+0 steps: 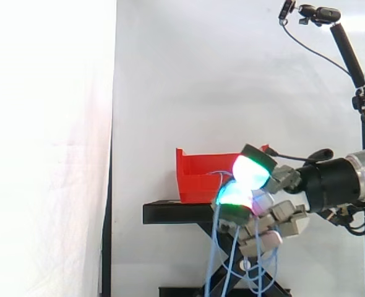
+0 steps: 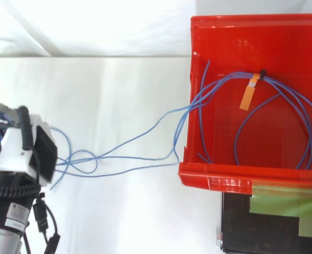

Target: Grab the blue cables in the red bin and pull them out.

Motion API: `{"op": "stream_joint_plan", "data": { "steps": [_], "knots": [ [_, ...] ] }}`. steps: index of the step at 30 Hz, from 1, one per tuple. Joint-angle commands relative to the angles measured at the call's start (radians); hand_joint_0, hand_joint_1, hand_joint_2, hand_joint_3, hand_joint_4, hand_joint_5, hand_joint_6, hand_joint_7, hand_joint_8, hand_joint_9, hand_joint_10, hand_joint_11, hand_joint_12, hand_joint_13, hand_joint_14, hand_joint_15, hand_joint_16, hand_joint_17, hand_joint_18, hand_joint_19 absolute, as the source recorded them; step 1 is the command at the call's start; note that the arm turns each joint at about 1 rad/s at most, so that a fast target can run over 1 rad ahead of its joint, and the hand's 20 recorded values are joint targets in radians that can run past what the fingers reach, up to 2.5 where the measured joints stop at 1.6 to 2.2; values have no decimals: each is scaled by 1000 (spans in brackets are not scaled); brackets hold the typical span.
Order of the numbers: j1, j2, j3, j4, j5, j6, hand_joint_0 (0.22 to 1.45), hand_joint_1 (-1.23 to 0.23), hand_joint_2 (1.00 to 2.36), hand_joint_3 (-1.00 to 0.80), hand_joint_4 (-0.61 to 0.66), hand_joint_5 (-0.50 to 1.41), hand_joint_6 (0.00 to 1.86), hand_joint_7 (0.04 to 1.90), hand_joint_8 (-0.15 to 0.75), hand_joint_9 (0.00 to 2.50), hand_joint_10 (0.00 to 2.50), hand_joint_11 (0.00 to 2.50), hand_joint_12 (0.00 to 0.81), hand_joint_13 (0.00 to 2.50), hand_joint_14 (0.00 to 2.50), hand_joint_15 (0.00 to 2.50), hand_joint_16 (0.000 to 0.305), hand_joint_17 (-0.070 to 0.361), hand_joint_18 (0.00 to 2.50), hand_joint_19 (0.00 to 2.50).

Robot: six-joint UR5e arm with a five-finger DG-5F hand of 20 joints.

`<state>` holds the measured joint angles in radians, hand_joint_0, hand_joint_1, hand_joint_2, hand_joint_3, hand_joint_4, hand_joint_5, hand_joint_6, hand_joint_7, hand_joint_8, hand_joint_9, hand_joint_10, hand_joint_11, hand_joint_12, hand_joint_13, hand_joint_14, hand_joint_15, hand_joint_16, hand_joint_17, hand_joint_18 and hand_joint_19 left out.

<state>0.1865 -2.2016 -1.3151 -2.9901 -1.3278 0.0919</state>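
The red bin [image 2: 188, 95] stands on a black stand [image 1: 170, 213]. Several thin blue cables [image 2: 140, 135] loop inside the bin, climb over its wall and stretch across to my hand [image 2: 24, 145] well away from the bin. An orange tag [image 2: 248, 95] and a black tie bind the loops inside the bin. In the side view my hand [image 1: 275, 216] is level with the bin, just off the bin's [image 1: 198, 176] near side, with glowing green-white fingertips [image 1: 252, 170] curled round the cables [image 1: 218, 244]. Loose cable ends hang below the hand.
A white curtain hangs behind the work. A camera on a black pole [image 1: 349, 52] stands at the upper right of the side view. The stand's scissor legs [image 1: 214, 272] are under the hand, with the hanging cables in front of them.
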Motion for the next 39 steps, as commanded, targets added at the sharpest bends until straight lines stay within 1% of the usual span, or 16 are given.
{"op": "stream_joint_plan", "data": {
  "steps": [1, 3, 4, 5, 6, 9, 12, 15, 16, 18, 20, 21, 22, 25, 34, 39],
  "knots": [
    [-12, -1, 0, 134, 7, -188, 795, -994, 1000, -1000, 243, 988, 246, 779, 315, 1520, 6, 1957, 293, 1111, 2500, 512, 40, 90, 1098, 1489],
    [-16, -1, 0, 169, 6, -269, 794, -995, 1000, -1000, 243, 988, 246, 778, 326, 1519, 6, 1971, 294, 1111, 2500, 515, 41, 92, 1099, 1486],
    [-19, 0, 0, 189, 6, -321, 794, -994, 1000, -1000, 243, 988, 246, 779, 318, 1520, 6, 1960, 296, 1112, 2500, 514, 40, 90, 1097, 1487],
    [-21, -1, 0, 195, 6, -340, 794, -994, 1000, -1000, 245, 988, 245, 778, 316, 1521, 6, 1956, 296, 1112, 2500, 511, 40, 90, 1098, 1490],
    [-21, -1, 0, 195, 6, -340, 794, -994, 1000, -1000, 243, 988, 246, 778, 316, 1521, 6, 1954, 295, 1112, 2500, 512, 41, 92, 1098, 1486],
    [-25, -1, 0, 220, 4, -401, 792, -994, 1000, -1000, 243, 988, 245, 785, 316, 1521, 7, 1956, 296, 1113, 2500, 511, 41, 92, 1098, 1480],
    [-25, 0, 0, 224, 4, -407, 792, -994, 1000, -1000, 244, 987, 245, 785, 316, 1523, 6, 1961, 296, 1112, 2500, 510, 40, 90, 1099, 1477],
    [-27, 0, 0, 224, 12, -386, 791, -991, 1000, -1000, 243, 988, 244, 779, 319, 1525, 6, 1966, 294, 1112, 2500, 510, 41, 92, 1098, 1481],
    [-25, -1, 0, 224, 12, -358, 790, -991, 1000, -1000, 243, 989, 243, 780, 325, 1524, 6, 1978, 294, 1111, 2500, 513, 40, 91, 1096, 1488],
    [-25, -1, 0, 224, 12, -327, 791, -991, 1000, -1000, 243, 989, 241, 781, 324, 1525, 5, 1961, 294, 1112, 2500, 509, 41, 92, 1097, 1481],
    [-25, -1, 0, 224, 21, -254, 791, -990, 1000, -1000, 244, 989, 240, 781, 326, 1523, 6, 1961, 294, 1112, 2500, 512, 41, 92, 1097, 1480],
    [-25, -1, -1, 224, 24, -237, 790, -990, 1000, -1000, 243, 989, 240, 781, 318, 1522, 6, 1960, 296, 1113, 2500, 509, 41, 92, 1097, 1477],
    [-25, -1, 0, 224, 33, -202, 789, -990, 1000, -1000, 243, 987, 239, 788, 318, 1523, 6, 1959, 296, 1113, 2500, 512, 41, 92, 1096, 1473],
    [-25, -1, 0, 223, 44, -154, 784, -984, 1000, -1000, 238, 985, 237, 785, 317, 1523, 6, 1957, 295, 1114, 2500, 509, 41, 92, 1096, 1464],
    [-24, -1, -1, 220, 44, -146, 768, -969, 1000, -1000, 243, 988, 225, 784, 329, 1519, 6, 1961, 300, 1119, 2500, 505, 42, 94, 1091, 1438],
    [-27, -1, 0, 223, 35, -157, 770, -972, 1000, -1000, 249, 991, 214, 789, 320, 1523, 6, 1952, 296, 1116, 2500, 494, 42, 94, 1091, 1435]
  ]
}}
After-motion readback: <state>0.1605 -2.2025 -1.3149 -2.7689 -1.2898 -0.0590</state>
